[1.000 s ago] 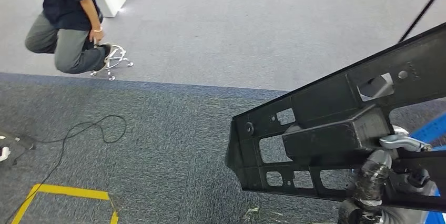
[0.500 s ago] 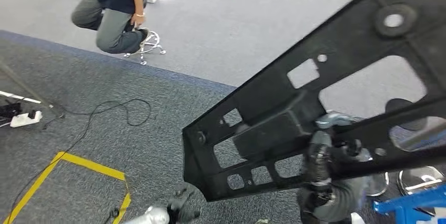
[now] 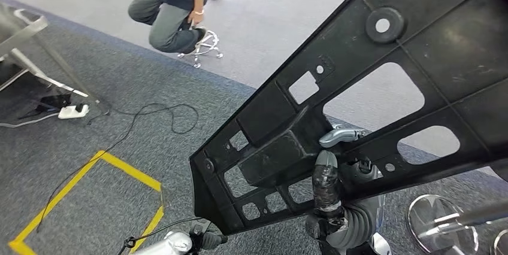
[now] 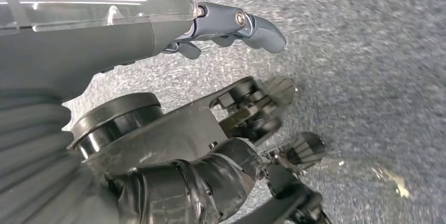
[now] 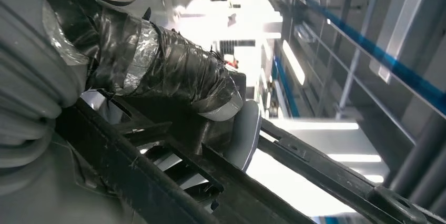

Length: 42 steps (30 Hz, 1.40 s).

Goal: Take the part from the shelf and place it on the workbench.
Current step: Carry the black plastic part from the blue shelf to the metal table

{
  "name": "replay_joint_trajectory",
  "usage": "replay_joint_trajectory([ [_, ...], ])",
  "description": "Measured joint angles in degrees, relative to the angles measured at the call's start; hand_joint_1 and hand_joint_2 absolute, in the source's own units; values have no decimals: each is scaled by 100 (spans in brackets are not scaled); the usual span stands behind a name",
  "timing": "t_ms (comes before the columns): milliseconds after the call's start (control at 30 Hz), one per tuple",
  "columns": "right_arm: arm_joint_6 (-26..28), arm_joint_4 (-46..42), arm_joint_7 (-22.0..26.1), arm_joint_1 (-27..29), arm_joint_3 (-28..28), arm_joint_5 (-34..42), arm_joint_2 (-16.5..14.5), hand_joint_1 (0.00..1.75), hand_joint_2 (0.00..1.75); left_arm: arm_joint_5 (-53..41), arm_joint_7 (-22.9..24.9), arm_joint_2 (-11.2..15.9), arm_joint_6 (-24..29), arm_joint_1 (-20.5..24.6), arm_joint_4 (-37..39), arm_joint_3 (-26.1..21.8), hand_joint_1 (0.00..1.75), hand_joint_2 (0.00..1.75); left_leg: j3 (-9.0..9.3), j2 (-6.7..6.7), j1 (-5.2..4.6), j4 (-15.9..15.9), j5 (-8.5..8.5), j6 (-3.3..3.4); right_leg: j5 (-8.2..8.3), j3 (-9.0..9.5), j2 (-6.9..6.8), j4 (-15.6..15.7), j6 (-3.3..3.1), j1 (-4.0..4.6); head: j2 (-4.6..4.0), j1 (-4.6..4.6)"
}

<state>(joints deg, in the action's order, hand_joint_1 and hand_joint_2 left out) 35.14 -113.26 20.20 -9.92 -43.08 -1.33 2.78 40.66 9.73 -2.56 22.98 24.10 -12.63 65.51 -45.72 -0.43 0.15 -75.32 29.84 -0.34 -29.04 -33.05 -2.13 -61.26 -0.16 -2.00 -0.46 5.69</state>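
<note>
Floor: grey carpet [image 3: 120,207] in two tones, marked with yellow tape [image 3: 90,174]; a black cable [image 3: 153,114] trails to a white power strip [image 3: 73,111]. A person [image 3: 174,3] sits on a stool at the far edge.

Right hand [image 3: 335,177]: we log it clasped on the part [image 3: 359,87], taped thumb pressed to one face, fingers behind the ribs.

Part: large black plastic frame with cut-outs, held tilted in the air above the carpet, rising toward the right.

Left hand [image 4: 226,103]: we record it hanging low over the carpet, fingers apart, holding nothing.

Writing: we read none on the part.
</note>
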Motion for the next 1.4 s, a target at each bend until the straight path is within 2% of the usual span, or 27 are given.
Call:
replay_joint_trajectory([
  [67,-1,25,-1,-9,-18,2,-5,175,175,-7,1,3,-1,-3,0,0,0,175,198,63,-11,503,-386,46,-57,77,-145,2,8,5,0,0],
  [133,-2,42,1,-27,-33,2,-10,175,175,-11,0,5,-2,19,0,0,0,175,554,315,-89,1230,-662,120,-116,157,-275,24,35,28,0,-2],
  [200,-2,57,1,-39,-44,8,-11,175,175,-12,1,2,-3,42,1,0,0,175,696,456,-165,1524,-669,176,-145,213,-389,80,86,63,0,-4],
  [300,-1,77,1,-50,-55,14,-16,175,175,-12,7,13,-1,34,2,-1,0,175,737,302,-152,1610,-666,227,-172,297,-511,171,153,89,0,-1],
  [333,0,83,3,-54,-57,13,-23,175,175,-13,8,18,-1,29,2,-1,0,175,788,247,-129,1669,-678,243,-205,315,-425,146,173,88,0,-12],
  [400,10,91,18,-55,-58,2,-40,175,175,-15,9,17,-1,37,2,-1,0,175,892,124,-83,1769,-700,319,-385,189,-98,-186,195,85,0,-44],
  [433,16,99,26,-42,-59,-5,-46,175,175,-15,8,10,-1,48,2,-1,0,175,916,53,-86,1782,-695,349,-520,13,77,-524,194,86,0,-65],
  [467,21,108,31,-23,-59,-11,-48,175,175,-15,8,4,-2,57,2,-1,0,175,923,-22,-89,1779,-686,379,-646,-217,161,-900,194,89,0,-74],
  [500,25,121,32,-3,-60,-14,-49,175,175,-15,7,-2,-2,59,2,-1,0,175,924,-111,-91,1771,-674,382,-707,-438,195,-1210,200,92,0,-83],
  [533,25,136,33,15,-60,-18,-49,175,175,-14,8,-5,-3,54,2,0,0,175,925,-202,-91,1756,-660,379,-664,-583,204,-1347,208,90,0,-86],
  [567,24,146,34,23,-61,-27,-49,175,175,-15,9,-6,-5,47,2,-1,0,175,926,-294,-88,1730,-642,370,-512,-622,210,-1270,214,86,0,-86],
  [600,23,154,37,25,-61,-42,-51,175,175,-20,10,-8,-7,44,2,-1,0,175,926,-388,-78,1688,-616,351,-268,-553,243,-985,221,76,0,-88],
  [667,22,161,46,34,-61,-79,-55,175,175,-36,14,-15,-10,51,2,-1,0,175,894,-552,-59,1573,-551,296,76,-317,479,-324,222,39,0,-95],
  [733,22,163,61,53,-61,-101,-61,175,175,-47,17,-21,-2,63,2,-1,0,175,834,-676,-50,1512,-524,231,132,-205,660,-44,185,27,0,-98],
  [800,20,162,74,61,-61,-109,-80,175,175,-48,19,-15,5,58,3,-2,0,175,797,-779,-38,1529,-540,165,138,-180,584,-15,112,36,0,-95],
  [833,19,163,79,61,-61,-110,-97,175,175,-48,20,-11,6,50,3,-2,0,175,784,-726,-45,1506,-529,136,143,-153,522,8,75,32,0,-93],
  [900,16,162,87,63,-61,-115,-128,175,175,-49,20,-12,7,55,3,-1,0,175,639,-418,-54,1217,-386,76,144,-86,376,60,10,22,0,-50],
  [933,15,163,89,67,-61,-118,-136,175,175,-51,19,-19,5,65,2,-1,0,175,488,-222,-50,916,-254,46,133,-59,299,74,-15,36,0,-32],
  [967,14,164,90,72,-61,-120,-140,175,175,-52,19,-23,0,73,2,0,0,175,293,-109,-31,564,-116,20,119,-42,217,79,-34,47,0,-15],
  [1033,12,171,89,81,-61,-120,-144,175,175,-54,32,-27,-16,68,2,-1,0,175,3,-29,2,82,-12,-11,81,-14,52,77,-53,59,0,-15],
  [1067,11,174,89,83,-61,-120,-147,175,175,-56,43,-26,-24,60,2,-1,0,175,1,-11,10,111,-96,-14,60,7,-25,77,-51,60,0,-15],
  [1100,10,176,87,82,-61,-121,-149,175,175,-61,58,-25,-31,56,2,-1,0,175,112,18,14,344,-259,-7,36,37,-99,77,-44,60,0,-15],
  [1167,14,178,79,78,-61,-133,-152,175,175,-91,96,-24,-55,71,2,0,0,175,513,248,-31,1090,-574,42,-21,110,-235,85,-13,77,0,-16],
  [1233,36,178,56,79,-61,-165,-154,175,175,-146,148,-28,-99,110,2,0,0,175,744,459,-106,1530,-662,115,-61,164,-349,117,36,110,0,-22],
  [1267,62,177,37,83,-61,-184,-154,175,175,-179,179,-29,-118,127,2,0,0,175,757,477,-138,1568,-636,144,-72,185,-404,142,61,127,0,-23],
  [1333,114,172,-3,92,-51,-207,-152,175,175,-242,245,-37,-134,146,2,0,0,175,786,333,-119,1626,-644,190,-114,242,-459,168,126,128,0,-30],
  [1400,150,150,-26,105,-25,-234,-148,175,175,-300,311,-67,-148,188,2,0,0,175,858,188,-83,1693,-651,257,-270,170,-204,-68,169,109,0,-45],
])
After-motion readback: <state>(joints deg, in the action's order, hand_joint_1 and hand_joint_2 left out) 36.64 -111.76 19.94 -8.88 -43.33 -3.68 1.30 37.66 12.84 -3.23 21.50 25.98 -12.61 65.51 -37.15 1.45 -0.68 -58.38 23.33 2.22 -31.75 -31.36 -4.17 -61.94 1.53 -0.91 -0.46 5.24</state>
